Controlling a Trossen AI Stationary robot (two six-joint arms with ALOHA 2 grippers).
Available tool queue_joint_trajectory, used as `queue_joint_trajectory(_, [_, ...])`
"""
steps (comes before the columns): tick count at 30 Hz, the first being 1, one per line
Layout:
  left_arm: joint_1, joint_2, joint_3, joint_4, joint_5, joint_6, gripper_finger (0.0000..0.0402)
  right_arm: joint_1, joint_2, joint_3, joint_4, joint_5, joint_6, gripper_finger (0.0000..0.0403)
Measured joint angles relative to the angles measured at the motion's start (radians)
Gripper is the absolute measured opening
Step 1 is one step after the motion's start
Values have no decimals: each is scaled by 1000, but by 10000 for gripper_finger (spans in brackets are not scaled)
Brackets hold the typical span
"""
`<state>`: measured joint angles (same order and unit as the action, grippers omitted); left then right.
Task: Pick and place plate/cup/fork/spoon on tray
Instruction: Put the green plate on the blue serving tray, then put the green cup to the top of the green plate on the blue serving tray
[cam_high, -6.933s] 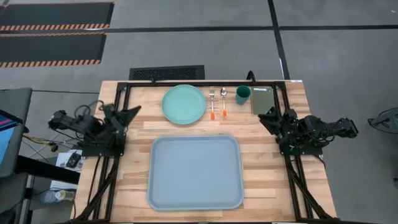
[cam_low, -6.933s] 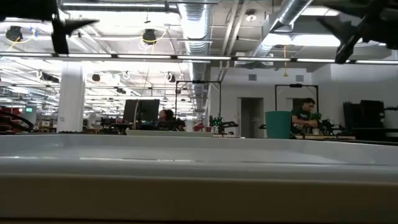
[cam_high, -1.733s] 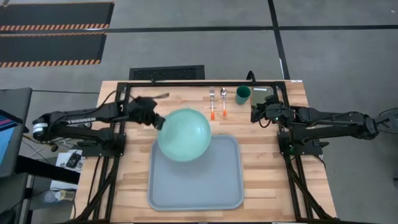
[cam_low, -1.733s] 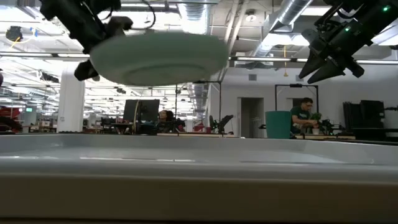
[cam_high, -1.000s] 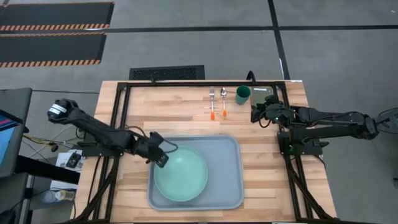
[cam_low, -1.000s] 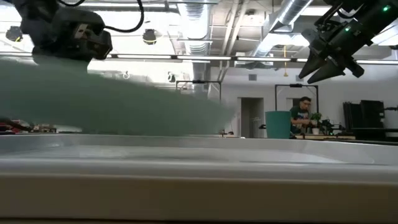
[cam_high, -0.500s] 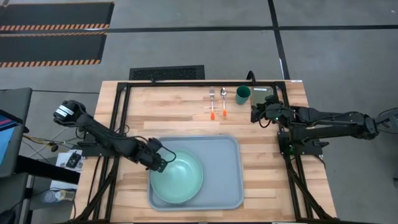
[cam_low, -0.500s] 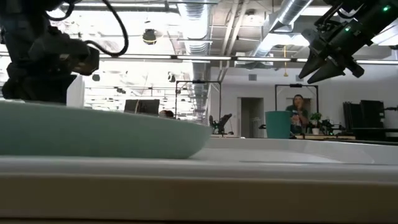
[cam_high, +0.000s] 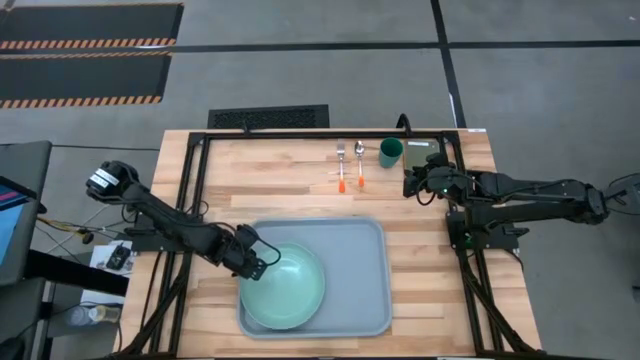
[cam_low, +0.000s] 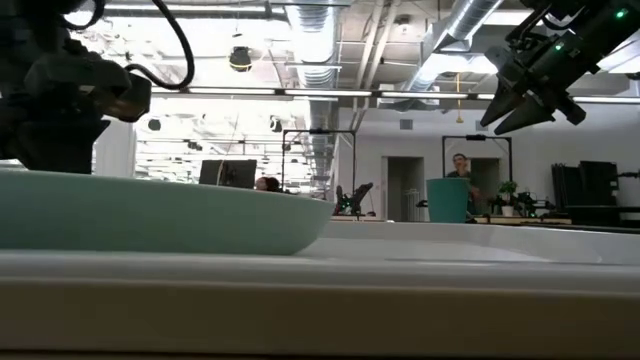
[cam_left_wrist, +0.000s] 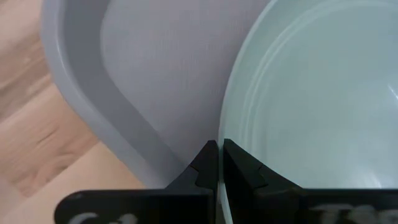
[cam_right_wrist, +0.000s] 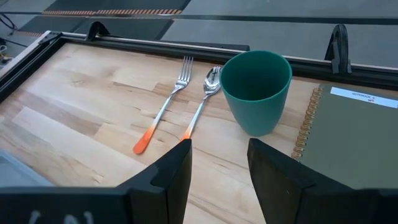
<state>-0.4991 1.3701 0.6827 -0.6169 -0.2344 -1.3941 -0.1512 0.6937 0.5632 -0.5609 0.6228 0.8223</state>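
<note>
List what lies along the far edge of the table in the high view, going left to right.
Fork → spoon → cup → olive-green notebook, with the right gripper hovering open just in front of it. The plate sits nearer, on the tray, gripped by the left gripper.
</note>
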Motion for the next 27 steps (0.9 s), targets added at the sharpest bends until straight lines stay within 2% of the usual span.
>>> queue_joint_trajectory(15, [-6, 0, 0, 13, -5, 2, 8, 0, 0, 0, 0, 0, 0, 182])
queue_joint_trajectory(18, [-6, 0, 0, 16, -5, 5, 39, 0, 0, 0, 0, 0, 0, 182])
queue_joint_trajectory(27, [-4, -3, 27, 30, 13, 4, 182, 0, 0, 0, 0, 0, -8, 182])
